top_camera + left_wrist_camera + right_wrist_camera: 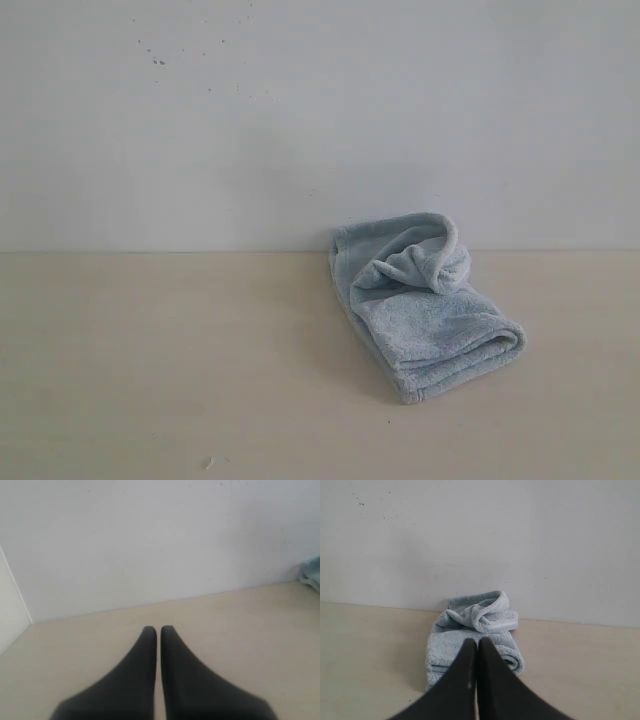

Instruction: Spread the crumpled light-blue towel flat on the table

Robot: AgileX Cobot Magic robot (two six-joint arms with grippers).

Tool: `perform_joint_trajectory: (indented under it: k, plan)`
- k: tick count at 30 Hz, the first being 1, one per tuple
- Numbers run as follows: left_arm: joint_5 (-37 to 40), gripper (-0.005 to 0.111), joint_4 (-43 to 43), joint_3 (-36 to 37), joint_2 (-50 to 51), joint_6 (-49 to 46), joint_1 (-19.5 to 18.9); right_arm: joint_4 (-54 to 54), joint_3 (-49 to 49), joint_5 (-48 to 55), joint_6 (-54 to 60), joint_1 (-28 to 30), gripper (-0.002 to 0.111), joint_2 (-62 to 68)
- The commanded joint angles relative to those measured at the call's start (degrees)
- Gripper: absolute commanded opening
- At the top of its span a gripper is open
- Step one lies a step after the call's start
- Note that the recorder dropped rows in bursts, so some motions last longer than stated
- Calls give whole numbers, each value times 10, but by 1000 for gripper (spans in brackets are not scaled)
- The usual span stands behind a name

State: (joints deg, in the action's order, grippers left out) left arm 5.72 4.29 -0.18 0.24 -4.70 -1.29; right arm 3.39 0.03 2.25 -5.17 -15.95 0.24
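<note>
Towel [425,305] lies in a crumpled heap on the table [150,370], right of the middle in your exterior view and close to the foot of the white wall [300,120]; whether it touches the wall you cannot tell. Its rear part is bunched into a raised, twisted hump with the hem curling over the top; its front part is folded on itself in several flat layers, the rounded fold edges facing the front right of that view; the cloth is pale blue-grey and fluffy.

Your left gripper [159,629] has its two dark fingers pressed together, only a hairline slit between them, and nothing is held; it points across bare tabletop toward the wall, well apart from the towel, of which only a small corner shows at the edge of the left wrist view.

Your right gripper [478,641] is closed too, finger against finger, and empty; it points straight at the towel, and in the right wrist view its tips overlap the near folded layers; whether they touch the cloth that view does not settle.

A slanting seam [17,587] between two wall panels shows in the left wrist view; a few dark specks [157,60] mark the wall high up; one small white fleck [212,462] lies on the table near the front edge of the exterior view.
</note>
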Motion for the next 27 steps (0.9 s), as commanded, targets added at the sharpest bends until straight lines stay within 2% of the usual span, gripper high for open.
perform_joint_trajectory:
  k: [1, 10, 13, 20, 25, 27]
  plan:
    - [-14, 4, -66, 2, -2, 73, -3, -1, 0, 1, 0, -1, 0, -2]
    - [-57, 4, -98, 2, -2, 137, -3, -1, 0, 1, 0, -1, 0, -2]
    - [-42, 4, -114, 2, -2, 190, -3, -1, 0, -2, -3, -1, 0, -2]
    - [101, 4, -111, 2, -2, 193, -3, -1, 0, -41, -79, -1, 0, -2]
    - [82, 4, -114, 2, -2, 193, -3, -1, 0, -53, -131, -1, 0, -2]
    - [58, 4, -114, 2, -2, 195, -3, -1, 0, -87, -161, -1, 0, -2]
